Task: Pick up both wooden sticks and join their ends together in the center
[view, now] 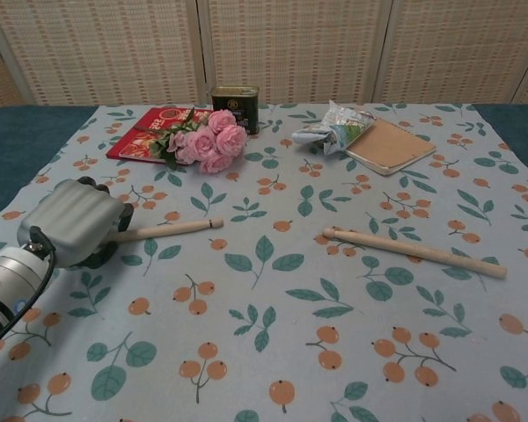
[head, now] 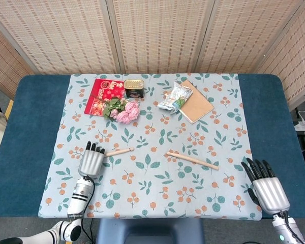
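**Left hand at the first stick, right hand idle at the table edge**

On my left I see the left hand (head: pixel 92 159) lying on the floral cloth (head: pixel 157 188), fingers curled down over the near end of the left stick (head: pixel 119 151). From the chest camera the hand's (view: pixel 77 221) back hides the fingertips, so I cannot tell whether it truly grips the stick (view: pixel 167 230) or only rests on it; the stick lies flat on the cloth, its free end pointing toward the middle.

Behind it, at the far side, sit a red booklet (head: pixel 101 94), a bunch of pink roses (head: pixel 124 111) and a small tin can (head: pixel 134 88).

Moving right, the second stick (head: pixel 192 159) lies flat and slightly slanted near the centre, touched by nothing, well apart from the first. Beyond it are a crumpled snack packet (head: pixel 175 98) leaning on a brown notebook (head: pixel 195 101).

At the far right, the right hand (head: pixel 266 182) is at the near corner of the table (head: pixel 35 101), fingers spread and holding nothing. The chest camera does not show it.
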Controlling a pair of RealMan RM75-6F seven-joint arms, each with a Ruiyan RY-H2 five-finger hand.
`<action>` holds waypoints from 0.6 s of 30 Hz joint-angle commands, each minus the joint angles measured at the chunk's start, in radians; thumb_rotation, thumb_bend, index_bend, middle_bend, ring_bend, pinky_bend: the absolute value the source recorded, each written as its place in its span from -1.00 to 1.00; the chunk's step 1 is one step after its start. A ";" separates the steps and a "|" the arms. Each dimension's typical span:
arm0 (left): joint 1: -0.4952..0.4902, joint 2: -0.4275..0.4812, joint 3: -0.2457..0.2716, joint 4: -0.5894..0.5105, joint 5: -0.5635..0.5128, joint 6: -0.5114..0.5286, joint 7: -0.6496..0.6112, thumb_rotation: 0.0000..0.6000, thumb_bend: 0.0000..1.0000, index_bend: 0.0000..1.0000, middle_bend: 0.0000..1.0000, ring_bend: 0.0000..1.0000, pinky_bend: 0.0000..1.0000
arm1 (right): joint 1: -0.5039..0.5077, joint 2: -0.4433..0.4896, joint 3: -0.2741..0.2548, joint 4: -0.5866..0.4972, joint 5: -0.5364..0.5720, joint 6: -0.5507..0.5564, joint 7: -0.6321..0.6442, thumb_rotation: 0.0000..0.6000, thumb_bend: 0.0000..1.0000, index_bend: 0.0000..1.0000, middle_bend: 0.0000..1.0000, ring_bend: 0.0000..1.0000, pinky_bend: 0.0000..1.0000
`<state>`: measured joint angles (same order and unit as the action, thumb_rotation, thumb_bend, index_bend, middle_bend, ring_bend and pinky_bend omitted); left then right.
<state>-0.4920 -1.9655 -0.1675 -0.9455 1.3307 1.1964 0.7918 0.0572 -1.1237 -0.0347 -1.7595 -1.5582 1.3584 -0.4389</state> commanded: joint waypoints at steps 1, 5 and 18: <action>-0.002 0.006 0.001 -0.007 -0.006 -0.004 0.002 1.00 -0.20 0.04 0.14 -0.35 -0.52 | 0.004 -0.004 -0.002 -0.004 0.002 -0.005 -0.009 1.00 -0.30 -1.00 -1.00 -1.00 -1.00; -0.004 0.016 0.005 -0.010 -0.011 -0.006 0.003 1.00 -0.17 0.16 0.32 -0.23 -0.53 | 0.011 -0.010 -0.001 -0.009 0.004 -0.013 -0.023 1.00 -0.30 -1.00 -1.00 -1.00 -1.00; -0.009 0.049 0.034 -0.006 -0.010 -0.034 -0.060 1.00 -0.09 0.24 0.48 -0.15 -0.55 | 0.054 -0.024 0.013 -0.067 0.051 -0.067 -0.122 1.00 -0.30 -1.00 -1.00 -1.00 -1.00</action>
<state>-0.4982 -1.9192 -0.1389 -0.9584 1.3125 1.1592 0.7447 0.1064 -1.1439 -0.0221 -1.8213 -1.5115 1.2966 -0.5539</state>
